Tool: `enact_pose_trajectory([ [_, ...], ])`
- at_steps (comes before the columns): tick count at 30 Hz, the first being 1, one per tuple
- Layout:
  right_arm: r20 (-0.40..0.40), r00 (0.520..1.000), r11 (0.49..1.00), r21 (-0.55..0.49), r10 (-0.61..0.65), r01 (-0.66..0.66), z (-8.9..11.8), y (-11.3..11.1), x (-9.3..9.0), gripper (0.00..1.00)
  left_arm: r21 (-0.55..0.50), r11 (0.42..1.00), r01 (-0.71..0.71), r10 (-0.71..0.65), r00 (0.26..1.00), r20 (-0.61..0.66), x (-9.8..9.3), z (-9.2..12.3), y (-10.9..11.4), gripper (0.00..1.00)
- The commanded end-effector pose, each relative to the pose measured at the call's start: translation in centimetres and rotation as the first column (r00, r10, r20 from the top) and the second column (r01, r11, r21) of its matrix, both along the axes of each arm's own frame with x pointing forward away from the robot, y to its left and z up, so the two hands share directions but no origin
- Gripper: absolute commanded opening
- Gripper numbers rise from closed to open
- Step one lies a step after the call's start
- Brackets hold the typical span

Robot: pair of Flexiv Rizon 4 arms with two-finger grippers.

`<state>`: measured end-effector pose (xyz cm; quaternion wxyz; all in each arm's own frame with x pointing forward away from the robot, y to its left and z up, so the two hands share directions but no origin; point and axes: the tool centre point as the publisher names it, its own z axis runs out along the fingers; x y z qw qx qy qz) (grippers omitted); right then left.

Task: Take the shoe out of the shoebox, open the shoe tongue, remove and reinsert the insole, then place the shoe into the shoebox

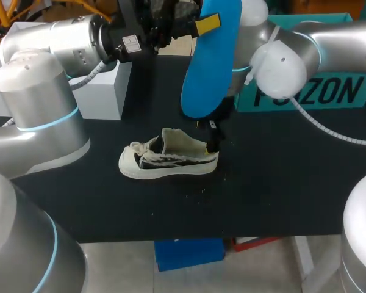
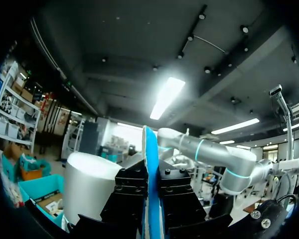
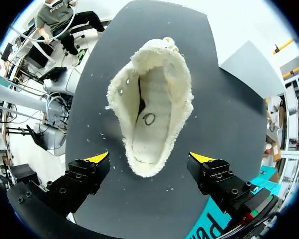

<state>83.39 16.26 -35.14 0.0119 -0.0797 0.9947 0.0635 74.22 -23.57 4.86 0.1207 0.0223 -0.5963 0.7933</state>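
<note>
With reinsertion and boxing seemingly left, the blue foam insole (image 1: pixel 210 61) is being gripped aloft by the left gripper's (image 2: pixel 152 191) jaws, the right gripper's (image 3: pixel 149 158) jaws being held open over the cream canvas shoe (image 1: pixel 168 160) on the black desk (image 1: pixel 280 183).

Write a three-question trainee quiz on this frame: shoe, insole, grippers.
1. True or false: the insole is inside the shoe.
2. Which one holds the insole? A) left gripper B) right gripper C) neither
3. Fill in: above the shoe's opening, the right gripper's fingers are ___ (open/shut).

Key: 1 false, it is held up over the table; 2 A; 3 open.
</note>
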Motion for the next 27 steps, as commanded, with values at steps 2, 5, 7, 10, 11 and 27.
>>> enact_pose_trajectory([
  [2, -0.007, 1.000, 1.000, -0.001, -0.002, 0.002, -0.9, 0.4, 0.1, 1.00, 0.001, 1.000, 0.001, -0.001, 1.000, 0.002, 0.0, -0.1, 0.0, 0.00],
  [5, -0.014, 1.000, 1.000, -0.007, -0.002, 0.002, -1.2, 0.4, 0.1, 1.00, 0.001, 1.000, 0.001, -0.001, 1.000, 0.002, 0.0, -0.1, 0.0, 0.00],
  [7, -0.014, 1.000, 1.000, -0.013, -0.001, 0.001, -1.2, 0.6, 0.0, 1.00, 0.001, 1.000, 0.001, -0.001, 1.000, 0.002, 0.0, -0.1, 0.0, 0.00],
  [10, -0.015, 1.000, 1.000, -0.025, 0.005, -0.006, -1.6, 0.8, -0.1, 1.00, 0.001, 1.000, 0.001, -0.001, 1.000, 0.002, 0.0, -0.1, 0.0, 0.00],
  [11, -0.015, 1.000, 1.000, -0.025, 0.005, -0.005, -1.7, 0.8, -0.1, 1.00, 0.001, 1.000, 0.001, -0.001, 1.000, 0.002, 0.0, -0.1, 0.0, 0.00],
  [27, -0.030, 1.000, 1.000, -0.024, -0.001, 0.001, -3.0, 1.1, -0.9, 1.00, 0.001, 1.000, 0.001, -0.001, 1.000, 0.002, 0.0, -0.1, 0.0, 0.00],
])
